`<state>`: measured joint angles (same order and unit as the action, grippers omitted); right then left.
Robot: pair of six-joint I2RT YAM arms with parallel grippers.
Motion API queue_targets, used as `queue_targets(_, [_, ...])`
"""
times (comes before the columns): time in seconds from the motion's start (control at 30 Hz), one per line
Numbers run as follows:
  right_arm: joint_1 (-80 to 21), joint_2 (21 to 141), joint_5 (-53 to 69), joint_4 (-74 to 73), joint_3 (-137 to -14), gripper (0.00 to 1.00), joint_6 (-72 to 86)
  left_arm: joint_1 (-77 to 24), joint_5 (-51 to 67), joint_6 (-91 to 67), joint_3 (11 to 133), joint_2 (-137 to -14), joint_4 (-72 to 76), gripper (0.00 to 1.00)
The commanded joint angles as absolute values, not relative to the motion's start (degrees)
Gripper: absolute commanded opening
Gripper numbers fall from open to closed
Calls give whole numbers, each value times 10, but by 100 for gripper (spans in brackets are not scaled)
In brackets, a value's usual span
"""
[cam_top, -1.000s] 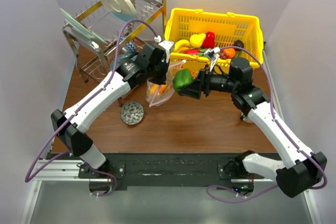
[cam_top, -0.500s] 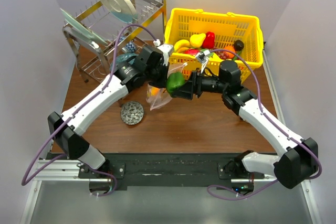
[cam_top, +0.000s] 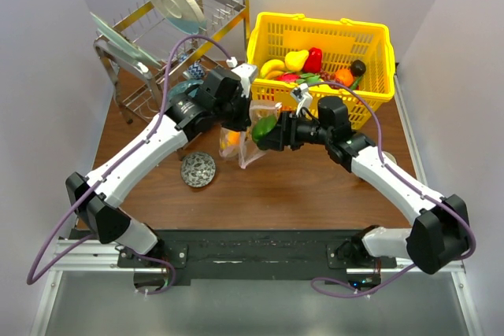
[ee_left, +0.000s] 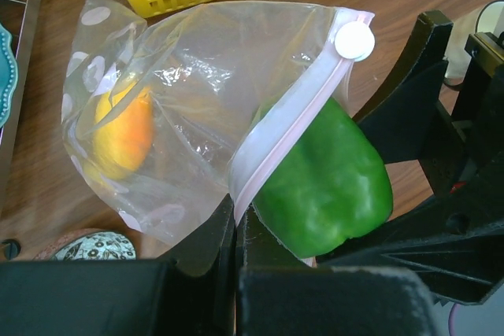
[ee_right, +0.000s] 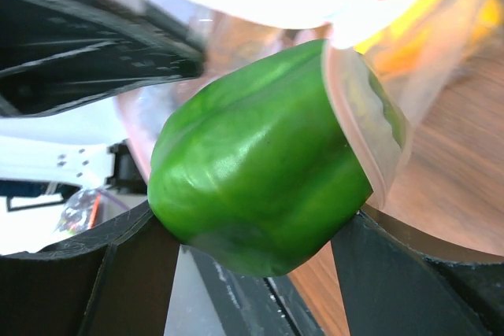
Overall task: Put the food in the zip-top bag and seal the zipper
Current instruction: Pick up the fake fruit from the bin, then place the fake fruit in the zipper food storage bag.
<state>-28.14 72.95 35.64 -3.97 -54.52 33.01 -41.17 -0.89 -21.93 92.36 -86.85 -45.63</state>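
Note:
My left gripper (cam_top: 240,118) is shut on the rim of the clear zip-top bag (ee_left: 181,108) and holds its mouth up, edged by the pale pink zipper (ee_left: 287,127) with its white slider (ee_left: 353,39). A yellow-orange fruit (ee_left: 122,127) lies inside the bag. My right gripper (cam_top: 272,133) is shut on a green pepper (ee_right: 260,186), whose front end sits partly inside the bag's mouth (ee_left: 323,179). The bag (cam_top: 246,135) hangs above the table in front of the basket. More food (cam_top: 303,64) lies in the basket.
The yellow mesh basket (cam_top: 378,37) stands at the back right. A metal dish rack (cam_top: 150,53) with plates stands at the back left. A small patterned bowl (cam_top: 198,168) sits on the wooden table (cam_top: 276,194) below the left arm.
My right gripper has lowered the green pepper at the bag and pushed it into the mouth. The left gripper with the bag has shifted slightly.

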Motion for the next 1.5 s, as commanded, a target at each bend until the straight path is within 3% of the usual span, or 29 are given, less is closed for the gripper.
queue_targets(0.0, [-283, 732, 323, -50, -555, 79, 316, -412, -16, -222, 928, -848, -439, 0])
queue_targets(0.13, [-287, 730, 317, -65, -574, 98, 320, -412, -15, -222, 930, -853, -438, 0])
queue_targets(0.3, [-287, 706, 301, -117, -596, 98, 306, -412, -16, -221, 929, -855, -438, 0])
queue_targets(0.57, [-287, 676, 245, -180, -615, 89, 285, -410, -19, -220, 934, -860, -439, 0])
queue_targets(0.73, [-286, 663, 213, -197, -602, 73, 270, -409, -18, -221, 936, -860, -440, 0])
queue_targets(1.2, [-287, 706, 199, -189, -616, 61, 288, -410, -14, -221, 937, -859, -442, 0])
queue_targets(1.3, [-287, 707, 201, -188, -627, 49, 294, -410, -15, -221, 936, -859, -442, 0])
queue_targets(1.33, [-286, 707, 202, -187, -630, 34, 296, -410, -15, -221, 936, -859, -441, 0])
queue_targets(1.47, [-286, 712, 214, -200, -660, 3, 304, -408, -17, -220, 935, -861, -442, 0])
